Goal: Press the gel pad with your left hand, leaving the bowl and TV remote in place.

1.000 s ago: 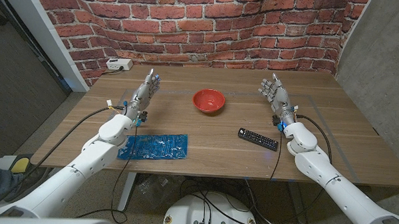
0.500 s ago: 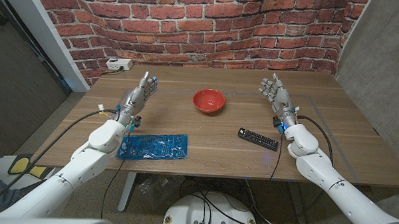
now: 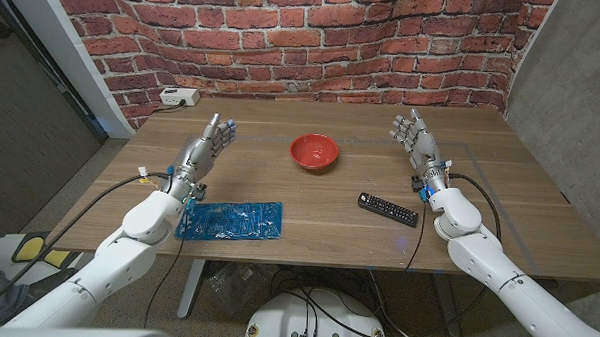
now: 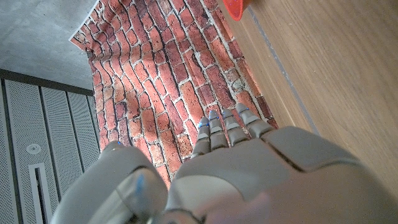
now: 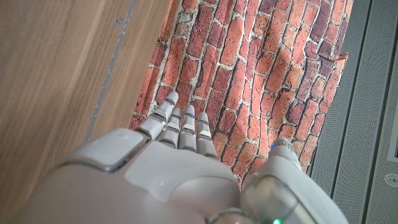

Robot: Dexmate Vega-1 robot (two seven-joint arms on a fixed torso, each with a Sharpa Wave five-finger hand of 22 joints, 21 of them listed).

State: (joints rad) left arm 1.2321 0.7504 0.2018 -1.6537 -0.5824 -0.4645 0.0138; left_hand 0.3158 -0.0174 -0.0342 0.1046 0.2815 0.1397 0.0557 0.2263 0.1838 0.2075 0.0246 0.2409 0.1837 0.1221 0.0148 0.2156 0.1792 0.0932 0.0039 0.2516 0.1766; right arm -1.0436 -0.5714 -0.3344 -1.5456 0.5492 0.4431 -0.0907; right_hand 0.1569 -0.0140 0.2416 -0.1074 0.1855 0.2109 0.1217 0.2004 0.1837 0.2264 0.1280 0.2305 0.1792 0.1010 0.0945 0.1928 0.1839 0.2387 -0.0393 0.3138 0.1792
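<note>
— What's the setting?

— A wooden table in front of a red brick wall, with a grey wall panel off to the robot's right. A small white box with a cable sits at the table's far left corner.

— And the gel pad?

— The blue gel pad lies flat near the table's front edge, on the robot's left side. The left forearm passes just beside its left end.

— Is the left hand on it?

— No. The left hand is held up above the table, beyond the pad and apart from it, fingers extended close together and holding nothing. In the left wrist view the fingers point toward the brick wall.

— The other things?

— The red bowl stands upright near the table's middle, farther back than the pad. The black TV remote lies to the bowl's right and nearer the front, at a slant.

— The right hand?

— The right hand is raised beyond the remote, fingers spread slightly, empty, touching neither remote nor bowl.
</note>
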